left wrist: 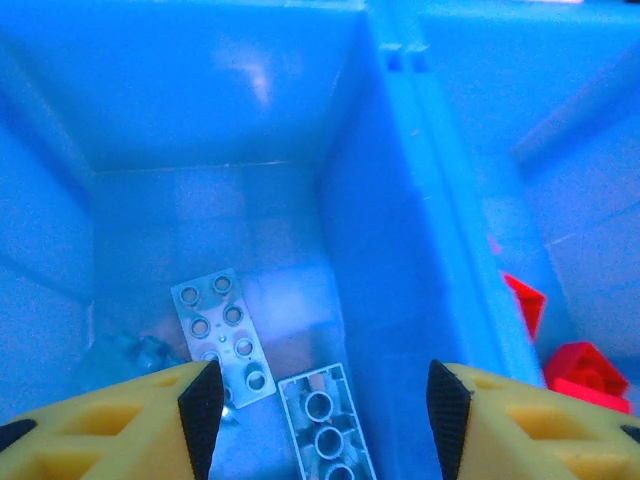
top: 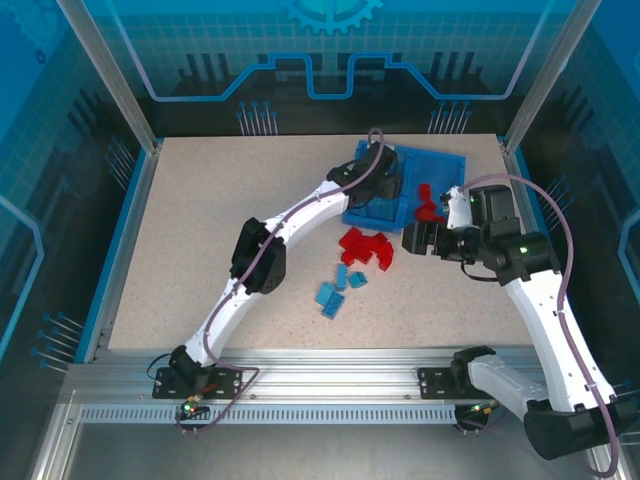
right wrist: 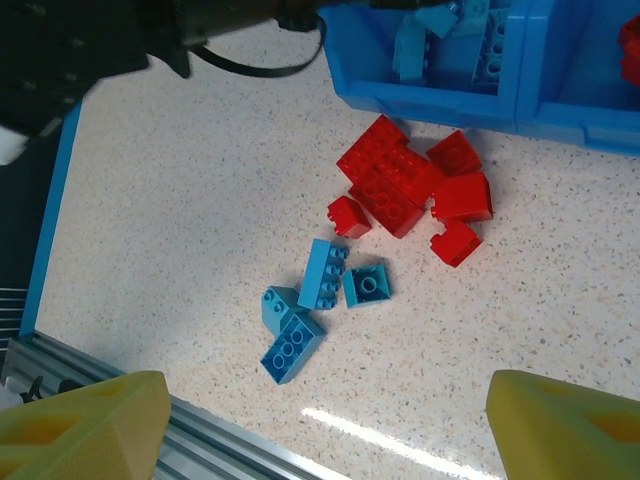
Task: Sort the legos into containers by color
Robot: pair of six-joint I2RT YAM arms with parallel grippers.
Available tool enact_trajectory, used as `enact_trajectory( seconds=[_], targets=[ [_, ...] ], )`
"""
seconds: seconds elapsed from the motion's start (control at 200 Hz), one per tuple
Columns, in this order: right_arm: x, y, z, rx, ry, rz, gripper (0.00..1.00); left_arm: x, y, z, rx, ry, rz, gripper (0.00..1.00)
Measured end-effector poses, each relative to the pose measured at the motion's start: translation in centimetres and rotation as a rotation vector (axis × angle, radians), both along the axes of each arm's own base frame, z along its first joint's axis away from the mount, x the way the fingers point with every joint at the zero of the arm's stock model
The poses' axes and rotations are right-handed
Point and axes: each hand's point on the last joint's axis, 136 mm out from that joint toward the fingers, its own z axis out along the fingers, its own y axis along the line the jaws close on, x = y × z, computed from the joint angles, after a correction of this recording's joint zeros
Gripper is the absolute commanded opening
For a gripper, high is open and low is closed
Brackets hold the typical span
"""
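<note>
Over the tray (left wrist: 430, 210) the left gripper (left wrist: 322, 400) gapes empty — the right gripper (right wrist: 325, 420), spread too, above loose legos (right wrist: 395, 185).

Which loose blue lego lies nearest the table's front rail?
The darker blue brick, closest to the rail; the other three blue ones lie farther up, toward the red pile.
</note>
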Motion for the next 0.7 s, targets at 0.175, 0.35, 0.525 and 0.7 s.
enact_trajectory(
  seconds=[0.175, 0.35, 0.525, 0.7],
  targets=[
    [-0.2, -0.1, -1.8, -0.009, 0.049, -0.004, 0.82, -3.4, 1.7, 8.2, -0.047, -0.084, -0.056, 0.63],
    [-0.2, 0.2, -5.7, -0.043, 0.155, -0.025, 0.81, -10.5, 4.6, 19.7, -0.115, -0.275, -0.168, 0.80],
    [-0.2, 1.0, -10.6, -0.119, 0.260, -0.031, 0.83, -19.8, 8.5, 22.8, -0.108, -0.433, -0.351, 0.99],
    [1.7, 1.1, -14.2, -0.177, 0.311, -0.074, 0.84, -24.4, 10.8, 17.1, -0.002, -0.412, -0.493, 0.99]
  ],
)
